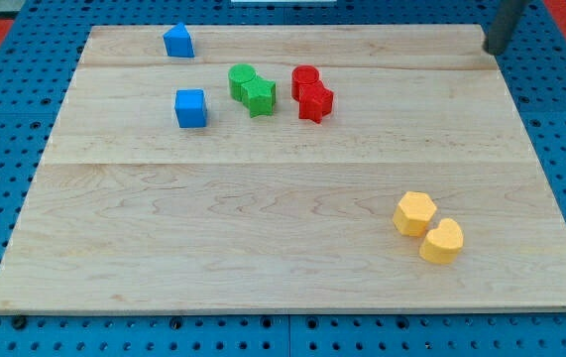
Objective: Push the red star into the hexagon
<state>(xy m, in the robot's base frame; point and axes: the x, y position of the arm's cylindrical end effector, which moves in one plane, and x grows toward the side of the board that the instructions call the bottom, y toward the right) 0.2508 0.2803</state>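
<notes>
The red star (315,101) lies in the upper middle of the wooden board (263,218), touching a red round block (305,79) just above it. The yellow hexagon (414,213) lies at the lower right, touching a yellow heart-shaped block (442,241). My tip (496,50) is at the view's top right, at the board's far edge, well right of the red star and far above the hexagon. It touches no block.
A green star (260,95) touches a green round block (242,79) left of the red pair. A blue cube (191,108) lies further left. A blue triangular block (178,41) sits near the top edge.
</notes>
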